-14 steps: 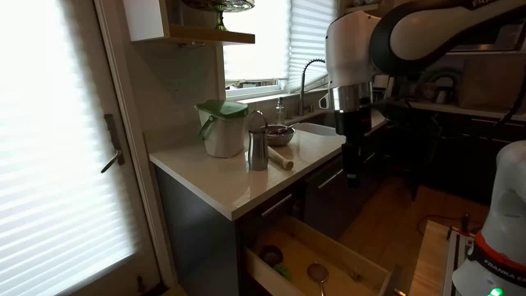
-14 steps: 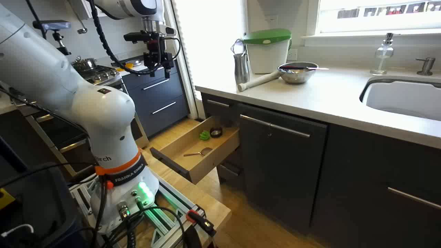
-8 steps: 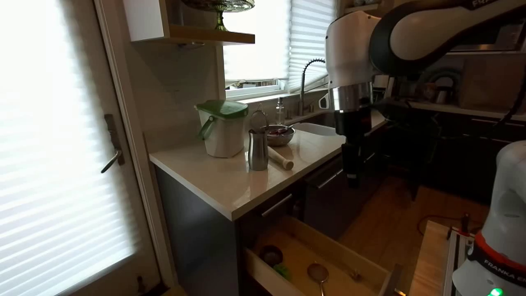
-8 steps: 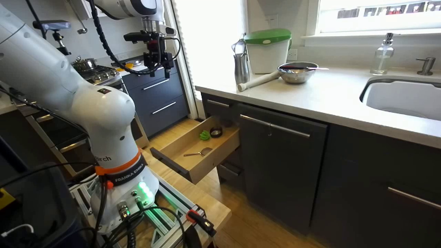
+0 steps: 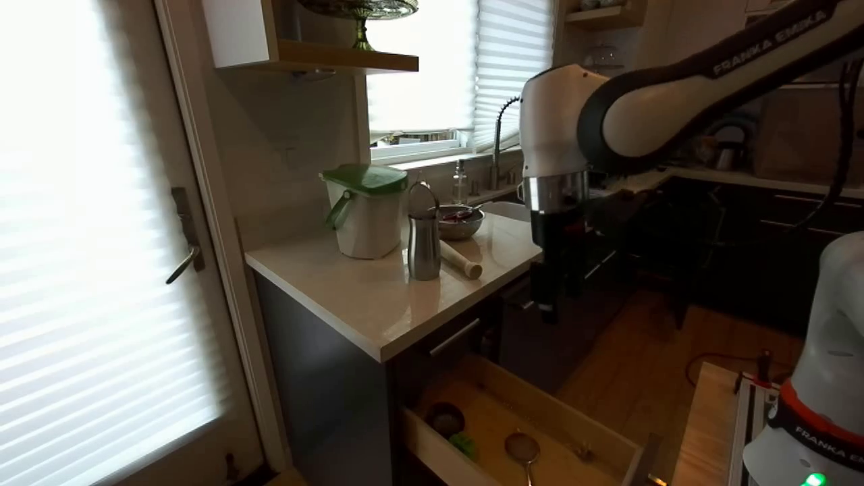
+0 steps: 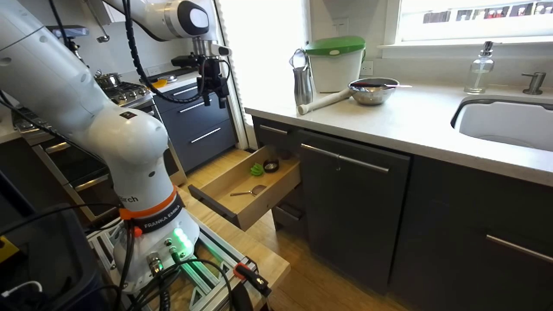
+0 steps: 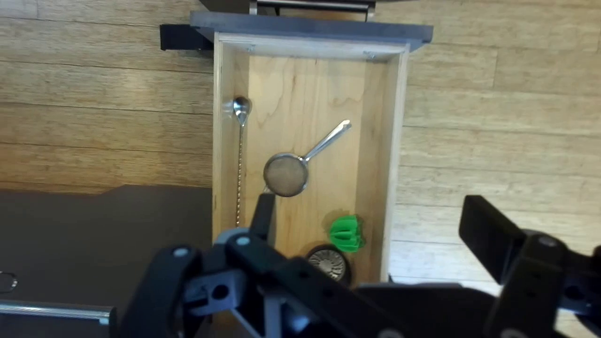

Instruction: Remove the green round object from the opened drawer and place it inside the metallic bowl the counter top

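Bright green, that round object lies in the drawer, perhaps touching the dark round piece; higher up, the fingers hang wide apart, holding nothing. The metal bowl sits on the tabletop.

Green round object, one: bright, ribbed; lying in the drawer, near a long side wall, toward the back. Drawer: pale wood interior, dark grey front; standing open. Metallic bowl, one: shiny, round; upright on the counter top. Counter top: pale, smooth, square-cornered slab.
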